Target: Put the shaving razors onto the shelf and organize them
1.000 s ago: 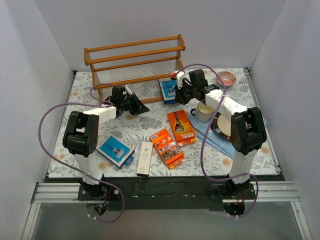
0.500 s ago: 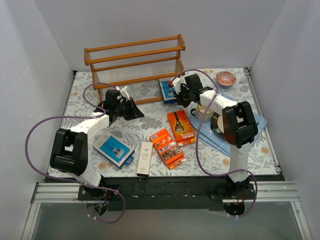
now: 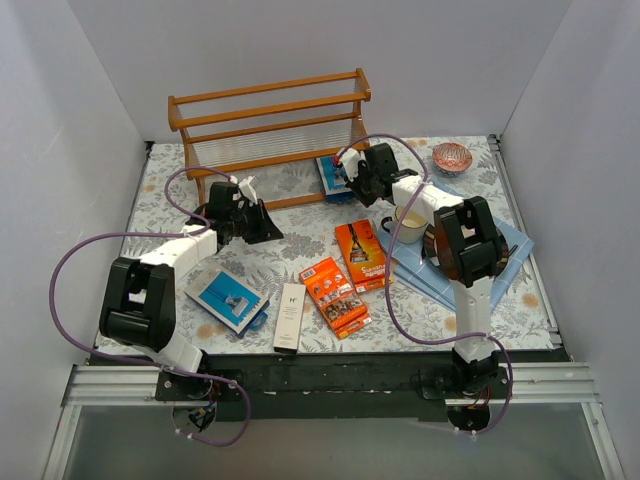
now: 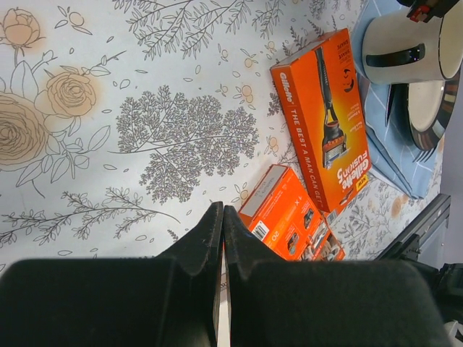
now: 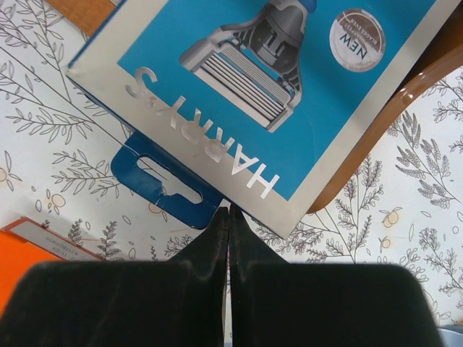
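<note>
The wooden shelf [image 3: 270, 93] stands at the back of the table. One blue razor pack [image 3: 331, 176] leans against its right foot; in the right wrist view this pack [image 5: 289, 72] fills the top, partly over a brown shelf rail [image 5: 405, 94]. My right gripper [image 3: 352, 180] [image 5: 228, 211] is shut, its tips at the pack's lower edge with nothing between them. My left gripper [image 3: 265, 225] [image 4: 222, 210] is shut and empty above bare tablecloth. A second blue pack [image 3: 230, 300], a slim white box [image 3: 289, 316] and two orange packs [image 3: 335, 295] [image 3: 362, 254] lie flat near the front.
A white mug [image 3: 405, 222] and a blue cloth [image 3: 480, 260] sit under the right arm, and a small patterned bowl [image 3: 452, 157] is at the back right. In the left wrist view the mug [image 4: 405, 47] and a plate [image 4: 427, 101] lie beyond the orange packs [image 4: 325, 123] [image 4: 289, 220].
The right arm has lowered its gripper at the blue pack by the shelf. The left arm moved and its gripper shifted slightly.
</note>
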Tool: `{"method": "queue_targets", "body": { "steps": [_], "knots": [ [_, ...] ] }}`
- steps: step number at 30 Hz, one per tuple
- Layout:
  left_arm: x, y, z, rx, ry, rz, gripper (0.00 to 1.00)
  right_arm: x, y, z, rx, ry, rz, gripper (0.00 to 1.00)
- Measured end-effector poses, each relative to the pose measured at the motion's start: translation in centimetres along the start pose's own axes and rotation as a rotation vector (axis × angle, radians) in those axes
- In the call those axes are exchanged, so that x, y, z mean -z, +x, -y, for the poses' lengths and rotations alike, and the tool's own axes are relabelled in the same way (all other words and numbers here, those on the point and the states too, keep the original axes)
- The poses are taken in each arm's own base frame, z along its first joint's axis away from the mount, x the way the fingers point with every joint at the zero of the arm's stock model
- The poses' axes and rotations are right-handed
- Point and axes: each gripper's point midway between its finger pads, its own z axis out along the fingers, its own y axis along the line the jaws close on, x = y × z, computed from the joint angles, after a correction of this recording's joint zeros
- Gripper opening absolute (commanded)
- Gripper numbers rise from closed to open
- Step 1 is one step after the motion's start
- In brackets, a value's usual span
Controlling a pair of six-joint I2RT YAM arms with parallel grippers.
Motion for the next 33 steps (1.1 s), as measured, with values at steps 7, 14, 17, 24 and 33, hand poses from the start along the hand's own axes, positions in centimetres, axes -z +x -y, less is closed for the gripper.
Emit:
{"method": "queue_targets", "body": {
  "steps": [7,14,17,24,33],
  "knots": [
    [1.1,-0.6,-1.1,0.003,-0.036,0.024,0.45,0.0,0.3,0.8,0.007,0.05,-0.019,0.15],
    [4.5,-1.1,-3.3,0.007,-0.117,0.03,0.64,2.3,0.4,0.9,0.048,0.091,-0.041,0.44],
    [6.7,-1.5,-4.6,0.042,-0.181,0.045,0.72,6.4,0.2,-1.3,0.033,0.037,-0.035,0.52],
    [14.3,-2.0,-8.9,0.287,-0.365,0.206,0.74,13.3,-7.9,-11.9,0.031,-0.317,0.189,0.66],
    [18.3,4.8,-13.0,0.697,-0.557,0.191,0.81,11.0,-8.6,-24.8,-0.089,-0.736,0.117,0.7]
  ]
}}
